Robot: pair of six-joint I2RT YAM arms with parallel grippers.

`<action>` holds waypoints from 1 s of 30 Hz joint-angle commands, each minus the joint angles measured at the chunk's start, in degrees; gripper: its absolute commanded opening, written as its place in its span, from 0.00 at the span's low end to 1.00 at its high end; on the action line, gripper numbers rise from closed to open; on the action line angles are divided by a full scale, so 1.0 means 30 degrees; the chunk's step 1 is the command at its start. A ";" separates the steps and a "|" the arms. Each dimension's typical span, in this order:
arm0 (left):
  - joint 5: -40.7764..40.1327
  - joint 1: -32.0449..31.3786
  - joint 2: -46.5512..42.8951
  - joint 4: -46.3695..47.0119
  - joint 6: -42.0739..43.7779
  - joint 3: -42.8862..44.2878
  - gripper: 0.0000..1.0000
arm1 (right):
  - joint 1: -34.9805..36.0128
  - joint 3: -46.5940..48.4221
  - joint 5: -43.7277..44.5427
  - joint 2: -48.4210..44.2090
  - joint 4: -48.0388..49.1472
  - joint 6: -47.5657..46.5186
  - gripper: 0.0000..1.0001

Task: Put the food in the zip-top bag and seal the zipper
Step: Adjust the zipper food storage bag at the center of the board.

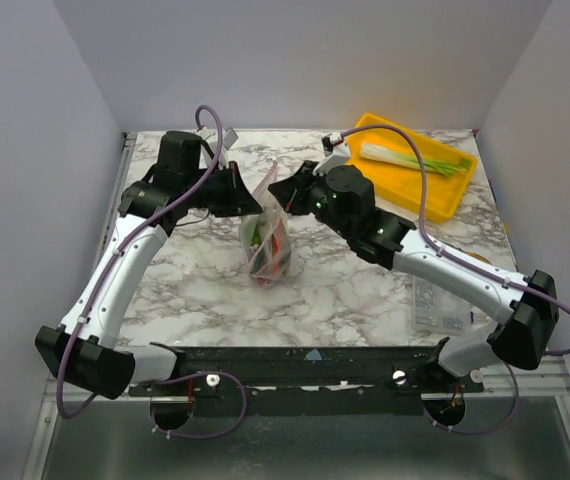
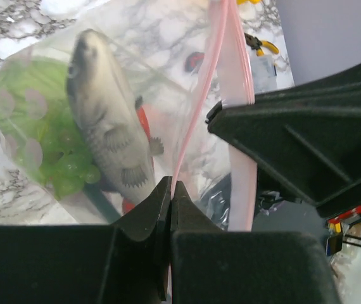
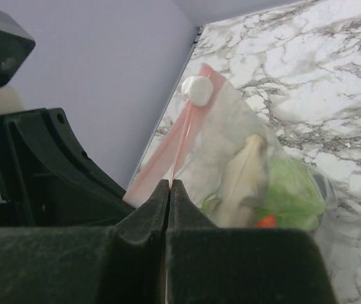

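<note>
The zip-top bag [image 1: 268, 240] stands upright mid-table, held up by its mouth between both grippers. Through it I see a bunch of green grapes, a grey fish-shaped toy [image 2: 107, 126] and a red piece [image 2: 144, 120]. My left gripper [image 2: 171, 189] is shut on the pink zipper strip [image 2: 199, 107]. My right gripper [image 3: 169, 185] is shut on the same strip [image 3: 180, 142], below a white slider [image 3: 200, 90]. In the top view the left gripper [image 1: 253, 207] and the right gripper [image 1: 278, 192] almost meet above the bag. The leek [image 1: 415, 158] lies in the yellow tray.
The yellow tray [image 1: 405, 188] sits at the back right. A rigid clear compartment box [image 1: 437, 305] lies at the front right under the right arm. Yellow-handled pliers [image 2: 259, 44] lie to the right of the bag. Walls close off the left, the back and the right.
</note>
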 commanded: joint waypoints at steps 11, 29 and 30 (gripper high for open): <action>0.0265 -0.1224 -0.3682 0.4133 0.0329 -0.4031 0.06 | 0.0403 -0.1201 0.1102 -0.1402 -0.0465 0.5225 0.00; 0.0293 -0.1395 -0.4476 0.4786 -0.0466 -0.5027 0.47 | 0.1062 -0.1058 0.0898 -0.0574 -0.0289 0.5000 0.01; 0.0334 -0.1420 -0.4515 0.4599 -0.0463 -0.5008 0.47 | 0.1055 -0.1138 0.0885 -0.0714 -0.0292 0.4288 0.01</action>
